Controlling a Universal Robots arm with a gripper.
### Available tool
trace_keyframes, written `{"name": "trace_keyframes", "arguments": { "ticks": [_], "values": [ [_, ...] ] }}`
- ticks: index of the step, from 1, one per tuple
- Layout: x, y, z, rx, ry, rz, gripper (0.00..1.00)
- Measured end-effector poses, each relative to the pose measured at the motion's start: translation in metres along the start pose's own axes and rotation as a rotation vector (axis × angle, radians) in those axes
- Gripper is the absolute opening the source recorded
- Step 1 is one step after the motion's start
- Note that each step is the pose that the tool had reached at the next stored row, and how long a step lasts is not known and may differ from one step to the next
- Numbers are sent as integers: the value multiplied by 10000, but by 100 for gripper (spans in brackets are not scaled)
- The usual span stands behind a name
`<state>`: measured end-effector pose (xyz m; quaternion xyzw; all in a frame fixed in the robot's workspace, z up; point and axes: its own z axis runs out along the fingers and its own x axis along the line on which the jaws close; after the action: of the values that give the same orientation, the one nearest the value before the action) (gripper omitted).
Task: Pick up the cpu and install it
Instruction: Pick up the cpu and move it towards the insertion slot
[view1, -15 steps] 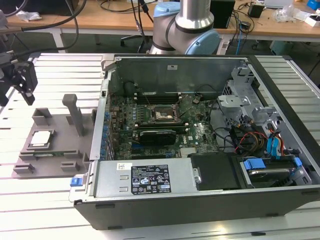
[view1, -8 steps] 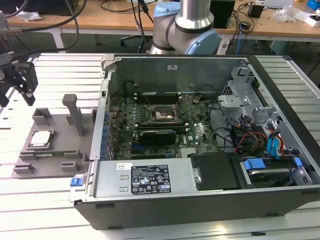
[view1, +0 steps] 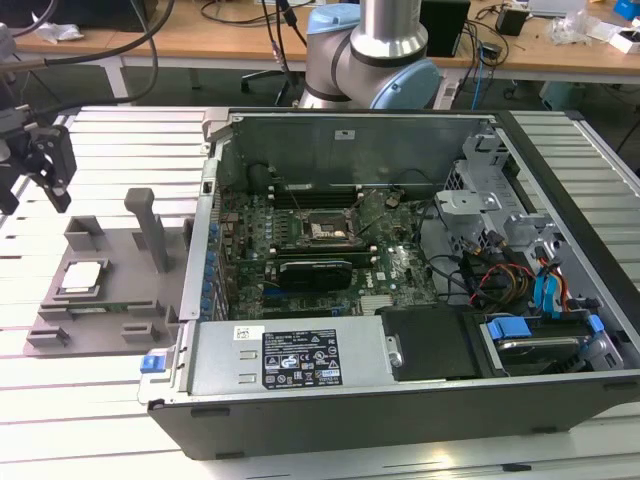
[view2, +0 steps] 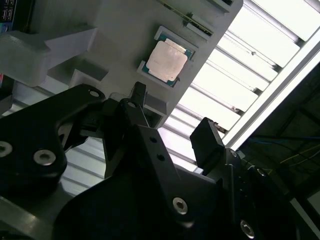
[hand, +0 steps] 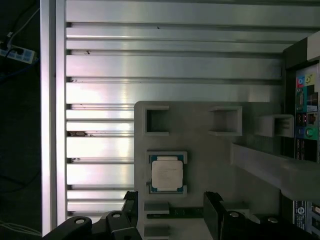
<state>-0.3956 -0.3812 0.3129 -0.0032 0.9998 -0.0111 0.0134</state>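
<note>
Here, pincer (hand: 170, 196) released above the cpu (hand: 166, 173).
The cpu lies flat in its recess in the grey tray (hand: 200, 150); the empty pincer hangs over that tray, jaws spread. Gripping well likely means centring on the cpu, squaring to its edges and closing gently.

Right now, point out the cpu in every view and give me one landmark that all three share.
Exterior view: the cpu lies on the grey tray at the exterior view's left, outside the computer case.
First wrist view: the cpu sits in its tray recess, just beyond the open hand.
Second wrist view: the cpu sits in the same recess, beyond the hand.
Shared landmark: the grey tray's square recess around the cpu.
</note>
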Motion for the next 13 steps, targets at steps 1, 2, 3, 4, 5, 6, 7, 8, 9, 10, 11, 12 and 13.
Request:
{"name": "trace_keyframes", "arguments": {
  "ticks": [1, 2, 3, 4, 5, 6, 7, 8, 9, 10, 11, 12, 13],
  "values": [
    [0, 0, 3, -1, -1, 0, 63],
    [0, 0, 5, 0, -1, 0, 63],
    [0, 0, 8, -1, -1, 0, 63],
    [0, 0, 10, 0, -1, 0, 63],
    [0, 0, 13, 0, -1, 0, 63],
    [1, 0, 16, 0, -1, 0, 63],
    [0, 0, 18, 0, -1, 0, 63],
    [0, 0, 20, 0, -1, 0, 63],
    [1, 0, 22, 0, -1, 0, 63],
    [1, 0, 24, 0, -1, 0, 63],
    [1, 1, 26, -1, -1, 0, 63],
    [1, 1, 29, -1, -1, 0, 63],
    [1, 1, 31, -1, -1, 0, 63]
  ]
}}
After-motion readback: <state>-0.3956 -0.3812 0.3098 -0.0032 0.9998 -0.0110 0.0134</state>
